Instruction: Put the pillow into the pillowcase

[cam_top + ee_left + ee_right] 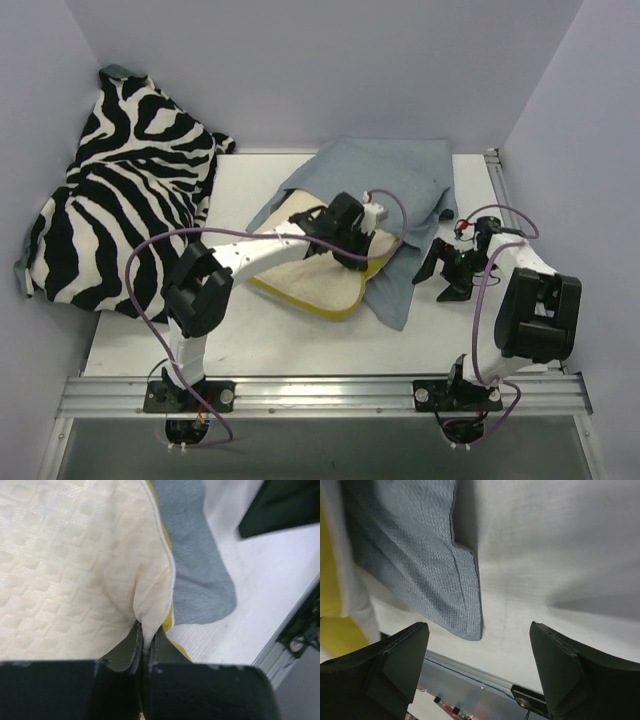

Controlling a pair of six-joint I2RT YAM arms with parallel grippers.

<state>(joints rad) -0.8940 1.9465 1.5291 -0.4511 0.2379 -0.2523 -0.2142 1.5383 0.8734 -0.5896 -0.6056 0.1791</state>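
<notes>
Much of the pillow [312,283] is in view from above: the left arm [260,250] crosses over it and the left hand [145,636] sits on its far part, but the near stretch with its yellow edge and cream parts beyond the arm show in the top view. How far it reaches under the pillowcase [385,175] beyond that hand cannot be told. The grey-blue cloth lies behind and to the right of the hand, with one flap running down past the pillow's right side. Its opening cannot be made out.

From the left wrist, the hand is clenched on a pinched fold of the pillow, and the cloth rises in a ridge from between the two closed fingers [167,655]. The surface is cream with a bumpy pattern of small squares. A thin pale seam runs along its edge, and yellow shows just below that seam. A dark shape [280,505] at the upper right of that view is cut off and too blurred to name.

The right hand [479,630] is released, its fingers spread wide above the bare table [555,555]. A corner of the pillowcase lies between them, nearer the left one. A yellow and cream strip at that view's left edge is the pillow, mostly cut off. A zebra-print cloth [120,200] lies well to the left of the left hand.
</notes>
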